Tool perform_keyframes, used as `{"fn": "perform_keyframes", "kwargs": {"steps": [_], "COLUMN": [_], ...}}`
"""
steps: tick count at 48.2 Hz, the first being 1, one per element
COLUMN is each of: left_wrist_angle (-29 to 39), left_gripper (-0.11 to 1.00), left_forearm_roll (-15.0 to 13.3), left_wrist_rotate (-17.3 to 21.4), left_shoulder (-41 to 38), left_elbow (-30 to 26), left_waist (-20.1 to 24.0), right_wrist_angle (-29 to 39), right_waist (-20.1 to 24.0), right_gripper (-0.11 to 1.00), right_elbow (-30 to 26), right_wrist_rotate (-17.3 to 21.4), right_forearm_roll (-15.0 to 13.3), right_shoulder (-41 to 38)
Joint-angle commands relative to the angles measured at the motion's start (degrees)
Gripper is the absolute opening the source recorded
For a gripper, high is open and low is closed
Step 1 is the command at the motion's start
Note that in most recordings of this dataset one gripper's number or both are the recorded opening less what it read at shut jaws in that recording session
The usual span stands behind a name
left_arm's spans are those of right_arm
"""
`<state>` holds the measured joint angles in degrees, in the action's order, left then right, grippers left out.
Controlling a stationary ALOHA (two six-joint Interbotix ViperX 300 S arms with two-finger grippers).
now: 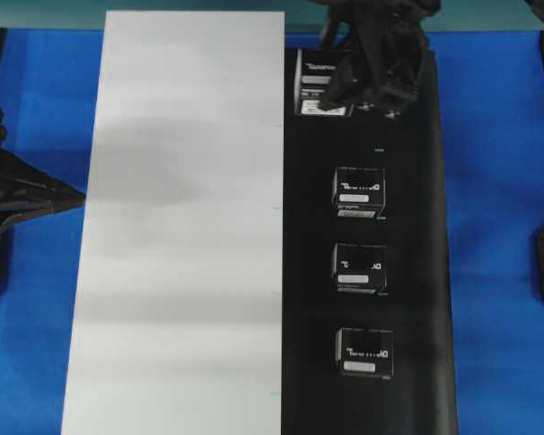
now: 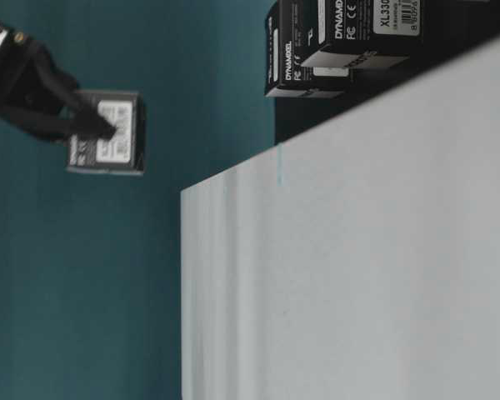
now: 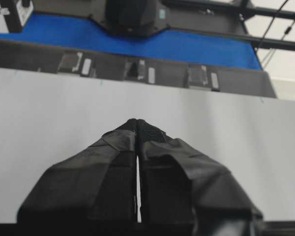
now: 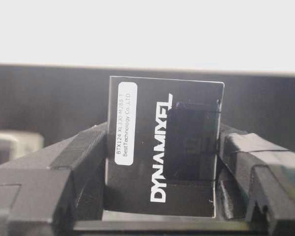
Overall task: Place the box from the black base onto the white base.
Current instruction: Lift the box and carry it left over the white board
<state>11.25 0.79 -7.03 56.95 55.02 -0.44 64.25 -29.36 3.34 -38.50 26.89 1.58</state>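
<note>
Right end effector (image 4: 162, 162) pinching squarish black carton box (image 4: 164, 147), lifted above matte black base (image 1: 417, 272); left end effector (image 3: 137, 129) pressed together.

Soft, blurry frames; banded shadows.

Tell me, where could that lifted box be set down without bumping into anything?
The white base is bare from end to end, bordered by blue surface on its left and the black base on its right. The black base is crowded: three boxes line its middle, leaving narrow strips. The right gripper holds the fourth box.
</note>
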Motion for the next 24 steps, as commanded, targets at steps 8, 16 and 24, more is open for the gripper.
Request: {"fn": "perform_keyframes", "kwargs": {"steps": [8, 16, 24], "left_wrist_angle": [-0.4, -0.4, -0.4], "left_gripper": [-0.02, -0.02, -0.02], "left_forearm_roll": [0.1, 0.2, 0.2], "left_wrist_rotate": [-0.1, -0.1, 0.0], "left_shoulder": [-0.4, -0.4, -0.4], "left_elbow": [-0.5, -0.4, -0.2], "left_waist": [-0.1, -0.1, -0.1], "right_wrist_angle": [0.4, -0.6, -0.9], "right_waist": [2.2, 3.0, 3.9], "right_gripper": [0.56, 0.56, 0.56], "right_elbow": [-7.1, -9.6, -10.4], "right_wrist_rotate": [0.7, 0.7, 1.1], "right_forearm_roll": [-0.1, -0.2, -0.2], "right_shoulder": [-3.4, -5.6, -7.6]}}
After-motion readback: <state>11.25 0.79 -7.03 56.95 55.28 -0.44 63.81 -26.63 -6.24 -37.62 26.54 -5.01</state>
